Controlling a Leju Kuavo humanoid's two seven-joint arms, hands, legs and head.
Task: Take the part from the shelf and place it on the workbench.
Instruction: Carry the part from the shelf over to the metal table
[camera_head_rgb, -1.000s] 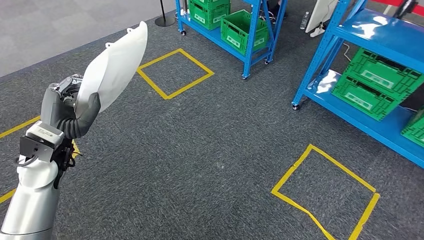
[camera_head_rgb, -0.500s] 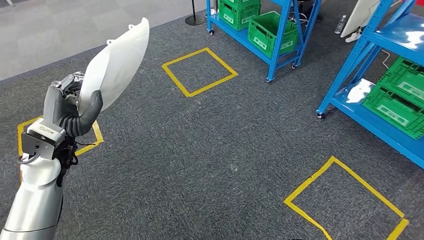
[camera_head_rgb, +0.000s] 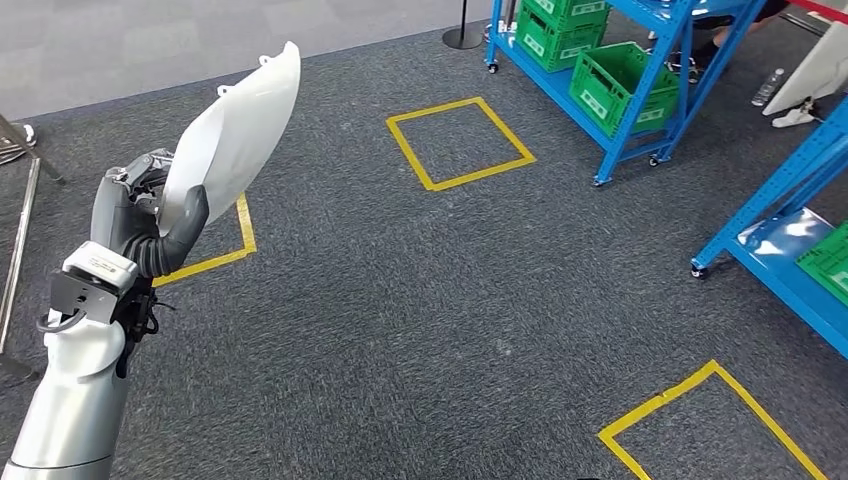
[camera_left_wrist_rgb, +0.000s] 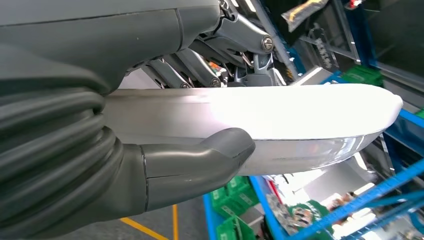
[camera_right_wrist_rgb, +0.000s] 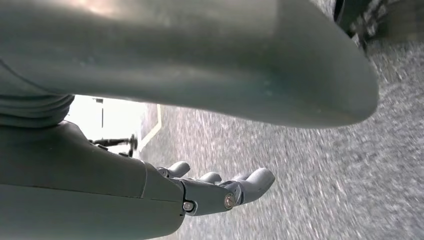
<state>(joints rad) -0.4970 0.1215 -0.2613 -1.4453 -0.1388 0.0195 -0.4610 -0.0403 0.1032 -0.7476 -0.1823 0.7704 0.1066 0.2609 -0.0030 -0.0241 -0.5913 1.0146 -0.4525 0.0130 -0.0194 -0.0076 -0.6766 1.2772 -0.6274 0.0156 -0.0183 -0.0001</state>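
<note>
While the left hand (camera_head_rgb: 140, 215) grips the white part (camera_head_rgb: 232, 135) upright above the grey carpet (camera_head_rgb: 430, 290), thumb pressed on its face, the right hand (camera_right_wrist_rgb: 220, 192) hangs released, fingers apart, holding nothing.

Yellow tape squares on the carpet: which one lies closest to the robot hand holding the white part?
The partly hidden yellow square just behind the left robot hand and white part; the others lie near the blue shelves.

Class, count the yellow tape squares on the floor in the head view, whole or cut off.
3: one whole near the far blue shelf, one partly behind the held part, one cut off bottom right.
</note>
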